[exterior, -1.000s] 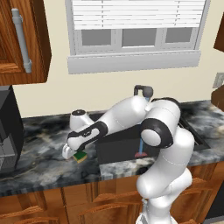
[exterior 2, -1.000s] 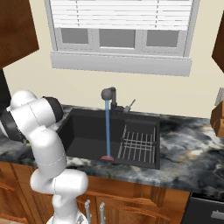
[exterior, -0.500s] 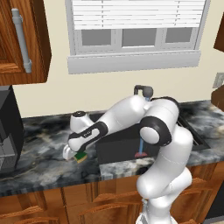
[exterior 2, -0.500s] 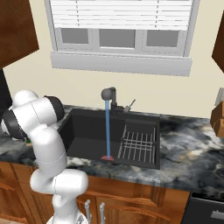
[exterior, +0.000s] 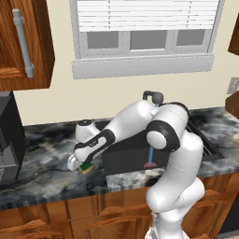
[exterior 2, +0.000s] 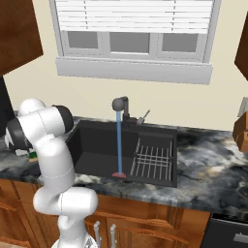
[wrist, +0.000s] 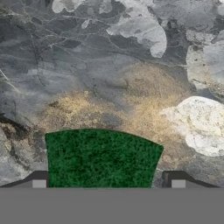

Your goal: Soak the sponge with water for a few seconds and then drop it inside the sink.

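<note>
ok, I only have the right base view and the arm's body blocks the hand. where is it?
Observer: Left base view has the hand down at the counter, just left of the sink.
Operator: and the sponge?
Observer: Directly under the hand, lying flat on the counter, green side up: sponge.
Operator: gripped?
Observer: Hand view shows one of the fingertips at each side of it, close in. I can't tell whether they press on it.
</note>
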Robot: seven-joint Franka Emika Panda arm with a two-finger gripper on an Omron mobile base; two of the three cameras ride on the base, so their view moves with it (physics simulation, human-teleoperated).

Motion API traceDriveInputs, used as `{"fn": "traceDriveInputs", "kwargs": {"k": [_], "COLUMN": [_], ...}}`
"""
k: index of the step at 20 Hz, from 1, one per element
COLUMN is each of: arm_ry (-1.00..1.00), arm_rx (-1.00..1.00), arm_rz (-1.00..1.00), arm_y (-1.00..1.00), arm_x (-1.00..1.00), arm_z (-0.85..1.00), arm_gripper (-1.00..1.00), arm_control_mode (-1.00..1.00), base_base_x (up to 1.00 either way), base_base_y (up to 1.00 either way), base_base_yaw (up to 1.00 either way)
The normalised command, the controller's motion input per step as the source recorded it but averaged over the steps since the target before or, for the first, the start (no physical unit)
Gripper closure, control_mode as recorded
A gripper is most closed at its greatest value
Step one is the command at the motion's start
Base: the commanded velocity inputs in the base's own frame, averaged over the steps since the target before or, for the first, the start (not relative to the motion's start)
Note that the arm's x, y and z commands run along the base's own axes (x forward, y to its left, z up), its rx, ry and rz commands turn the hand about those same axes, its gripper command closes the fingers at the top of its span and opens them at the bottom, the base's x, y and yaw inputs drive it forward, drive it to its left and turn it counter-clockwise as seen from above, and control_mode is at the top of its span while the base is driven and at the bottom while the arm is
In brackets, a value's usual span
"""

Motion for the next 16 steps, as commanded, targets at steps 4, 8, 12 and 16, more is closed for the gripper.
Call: {"fn": "traceDriveInputs", "kwargs": {"k": [4,8,12,16], "arm_ry": [0.00,0.00,0.00,0.00], "arm_rx": [0.00,0.00,0.00,0.00], "arm_rz": [0.00,0.00,0.00,0.00], "arm_y": [0.00,0.00,0.00,0.00], "arm_x": [0.00,0.00,0.00,0.00], "arm_z": [-0.05,0.00,0.00,0.00], "arm_gripper": [-1.00,-1.00,-1.00,-1.00], "arm_control_mode": [-1.00,-1.00,-1.00,-1.00], "base_base_x": [0.00,0.00,0.00,0.00], "base_base_y": [0.00,0.00,0.00,0.00], "base_base_yaw": [0.00,0.00,0.00,0.00]}}
